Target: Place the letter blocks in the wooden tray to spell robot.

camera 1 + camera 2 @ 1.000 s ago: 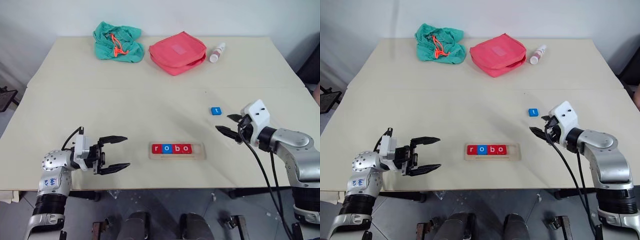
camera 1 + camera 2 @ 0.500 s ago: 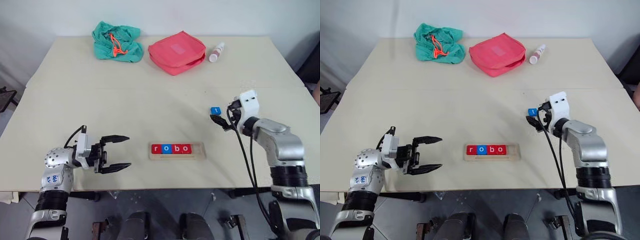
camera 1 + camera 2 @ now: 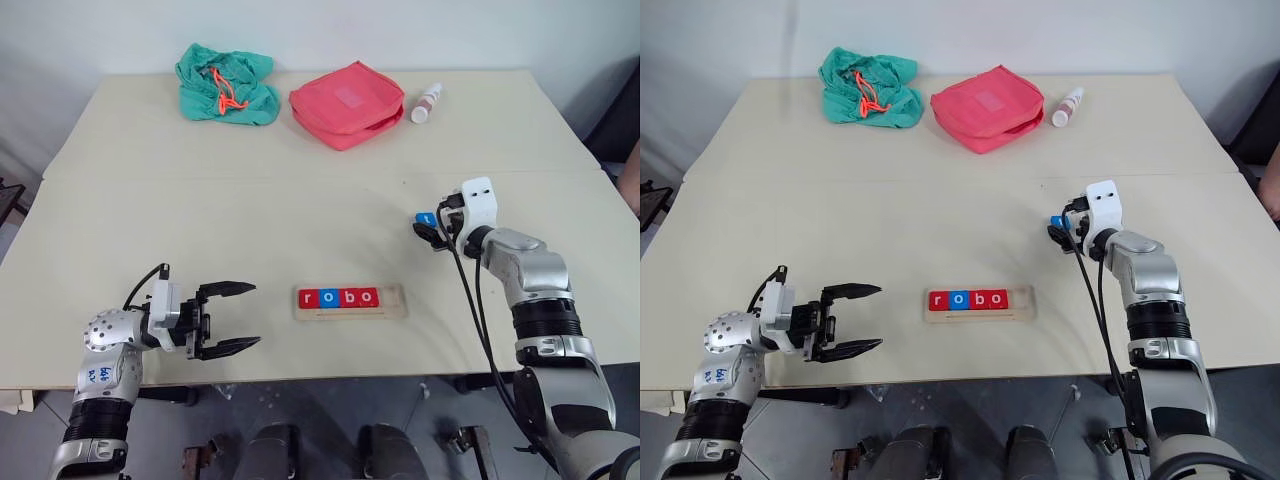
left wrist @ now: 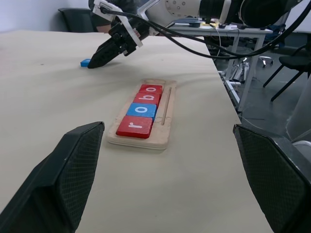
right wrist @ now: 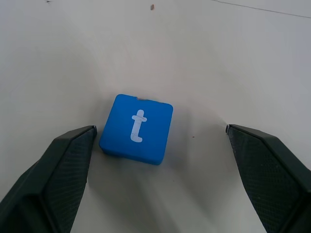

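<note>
We see our right gripper (image 5: 155, 165) spread wide around the blue t block (image 5: 136, 128) lying flat on the counter (image 3: 250, 220), untouched, while the wooden tray (image 3: 350, 301) holds r, o, b, o and our left gripper (image 3: 232, 318) hangs released beside it.

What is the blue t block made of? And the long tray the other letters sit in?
The blue t block looks like painted wood or plastic; its smooth, even colour hides which. The letter is flat white, probably printed. The wooden tray looks like pale bare wood: its edge shows thin stacked layers, like plywood.
</note>
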You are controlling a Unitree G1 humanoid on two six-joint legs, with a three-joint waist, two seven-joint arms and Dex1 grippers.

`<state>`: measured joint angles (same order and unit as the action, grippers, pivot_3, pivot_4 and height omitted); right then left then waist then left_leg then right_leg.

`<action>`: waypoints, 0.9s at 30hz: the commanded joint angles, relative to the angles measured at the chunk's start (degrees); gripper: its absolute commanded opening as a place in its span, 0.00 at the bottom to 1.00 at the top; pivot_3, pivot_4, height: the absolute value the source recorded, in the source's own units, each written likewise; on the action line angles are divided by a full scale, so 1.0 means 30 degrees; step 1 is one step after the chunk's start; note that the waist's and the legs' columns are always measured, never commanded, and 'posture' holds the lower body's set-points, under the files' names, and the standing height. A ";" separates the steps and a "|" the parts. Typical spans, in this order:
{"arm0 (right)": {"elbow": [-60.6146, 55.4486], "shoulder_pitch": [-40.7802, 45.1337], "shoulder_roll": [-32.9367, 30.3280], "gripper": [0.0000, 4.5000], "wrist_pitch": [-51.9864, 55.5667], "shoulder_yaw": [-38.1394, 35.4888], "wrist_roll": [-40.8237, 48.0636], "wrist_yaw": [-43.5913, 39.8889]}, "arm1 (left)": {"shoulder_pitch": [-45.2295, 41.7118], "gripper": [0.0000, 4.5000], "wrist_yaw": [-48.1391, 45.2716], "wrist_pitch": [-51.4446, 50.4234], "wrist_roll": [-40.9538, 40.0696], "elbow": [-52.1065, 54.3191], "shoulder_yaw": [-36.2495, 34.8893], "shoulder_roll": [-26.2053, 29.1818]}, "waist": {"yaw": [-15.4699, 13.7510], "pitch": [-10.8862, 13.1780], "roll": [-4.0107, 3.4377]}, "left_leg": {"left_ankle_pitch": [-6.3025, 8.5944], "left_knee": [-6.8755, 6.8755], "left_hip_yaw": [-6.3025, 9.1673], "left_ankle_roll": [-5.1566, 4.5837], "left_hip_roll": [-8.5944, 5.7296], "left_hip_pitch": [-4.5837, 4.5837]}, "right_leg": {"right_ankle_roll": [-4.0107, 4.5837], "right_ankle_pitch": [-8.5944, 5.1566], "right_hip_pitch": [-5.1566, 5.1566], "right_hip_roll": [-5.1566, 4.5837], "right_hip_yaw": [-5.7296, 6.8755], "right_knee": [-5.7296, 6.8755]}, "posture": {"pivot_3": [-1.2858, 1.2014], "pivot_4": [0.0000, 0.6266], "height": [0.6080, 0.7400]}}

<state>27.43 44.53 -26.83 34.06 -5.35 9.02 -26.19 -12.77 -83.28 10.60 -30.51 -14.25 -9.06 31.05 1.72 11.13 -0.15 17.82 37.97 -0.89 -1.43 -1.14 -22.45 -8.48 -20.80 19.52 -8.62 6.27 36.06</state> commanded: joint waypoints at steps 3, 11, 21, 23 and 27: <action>0.0012 -0.0049 0.0353 0.99 -0.0052 -0.0077 0.0000 0.0231 | 0.0373 1.00 0.0223 0.0074 -0.0412 0.0856 -0.0410 0.0169 | 0.0001 -0.0001 0.0000 | 0.0000 0.0004 -0.0003 0.0000 0.0001 0.0004 | 0.0000 0.0000 -0.0004 0.0000 -0.0003 0.0000 | 0.52 0.24 1.00; -0.0476 -0.0355 0.1040 0.64 0.0079 -0.0156 -0.0028 0.1085 | 0.0168 1.00 -0.0047 0.0109 -0.0551 0.0573 -0.0404 0.0213 | 0.0006 -0.0003 0.0002 | 0.0000 0.0006 -0.0004 0.0000 0.0005 0.0014 | 0.0000 0.0000 -0.0009 0.0002 -0.0005 0.0004 | 0.52 0.24 1.00; -0.4293 -0.1489 0.1404 0.32 0.1077 -0.1130 0.0898 0.1904 | -0.0112 1.00 -0.0495 0.0608 -0.0597 -0.0347 -0.1030 0.0424 | -0.0036 -0.0001 0.0000 | 0.0000 0.0007 -0.0001 0.0000 -0.0001 0.0011 | 0.0000 0.0000 -0.0005 0.0001 -0.0015 0.0007 | 0.52 0.24 1.00; -0.6422 -0.2347 0.1367 0.32 0.1794 -0.1396 0.1333 0.1909 | -0.0175 1.00 -0.0458 0.1094 -0.0644 -0.0653 -0.1338 0.0245 | -0.0047 -0.0001 -0.0001 | 0.0000 0.0004 0.0000 0.0000 -0.0003 0.0005 | 0.0000 0.0000 0.0000 -0.0001 -0.0017 0.0005 | 0.52 0.24 1.00; -1.0870 -0.4639 0.0975 0.32 0.3518 -0.1908 0.2366 0.1665 | -0.0073 1.00 -0.0554 0.1545 -0.0697 -0.0930 -0.1493 0.0114 | -0.0095 -0.0001 0.0000 | 0.0001 -0.0003 0.0006 0.0000 -0.0002 0.0002 | 0.0000 0.0000 0.0004 0.0000 -0.0014 0.0006 | 0.52 0.24 1.00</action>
<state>0.45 31.34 -22.54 43.02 -9.07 14.27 -21.04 -13.19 -84.62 14.10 -31.28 -16.94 -12.47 31.49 1.44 11.12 -0.15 17.82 37.96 -0.85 -1.43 -1.15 -22.44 -8.48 -20.80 19.52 -8.62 6.23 36.08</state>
